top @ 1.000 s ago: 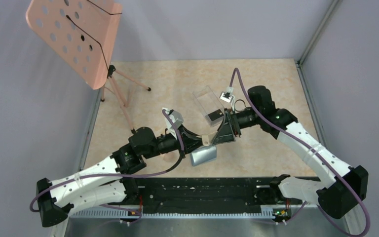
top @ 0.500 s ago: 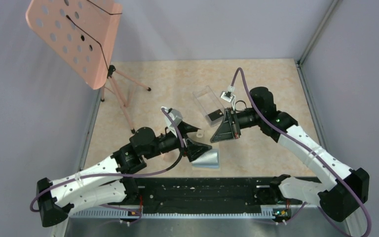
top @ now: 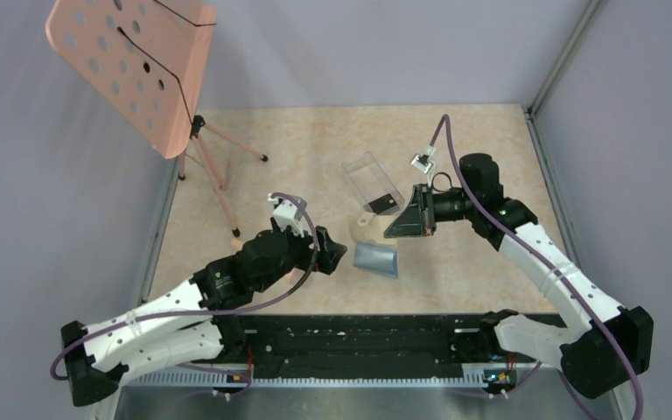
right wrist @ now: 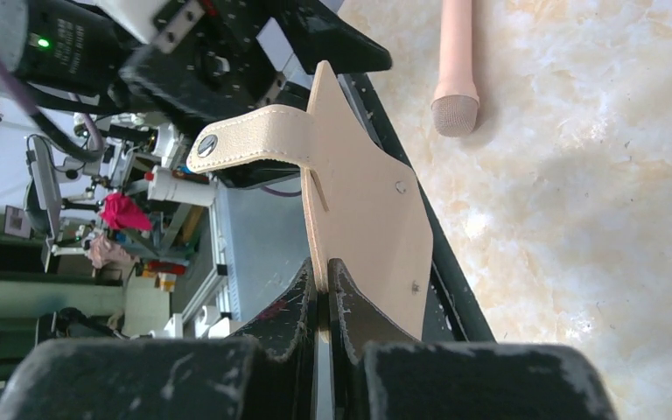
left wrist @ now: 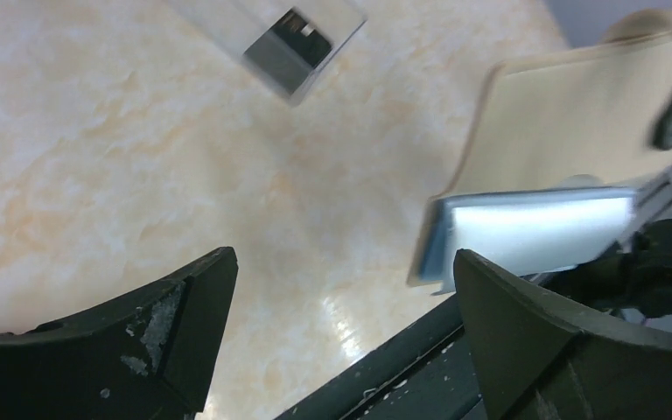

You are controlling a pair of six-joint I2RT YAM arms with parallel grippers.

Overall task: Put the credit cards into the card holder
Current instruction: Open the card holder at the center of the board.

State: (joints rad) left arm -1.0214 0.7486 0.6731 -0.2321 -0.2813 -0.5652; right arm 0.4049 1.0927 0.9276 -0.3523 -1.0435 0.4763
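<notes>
Item: tan and blue-grey bifold card holder (top: 373,248), near the centre of the beige marbled counter (top: 297,157).
Change, left end effector (left wrist: 343,262): fingers now spread wide and empty. It has let go of the holder and drawn back to the near left.
Change, right end effector (right wrist: 325,267): fingers now pinched shut on the holder's tan leaf. A second ago they stood apart beside it.
Holder attitude: tan leaf raised, blue-grey leaf hanging low. Contact with the counter cannot be told.
Outstanding stock: one dark credit card (top: 383,204), lying in the clear rectangular plastic box (top: 366,175) just beyond the holder.
Meaning for the task: handover looks complete. The left arm seems free to fetch the card, and none appears loaded yet.
</notes>
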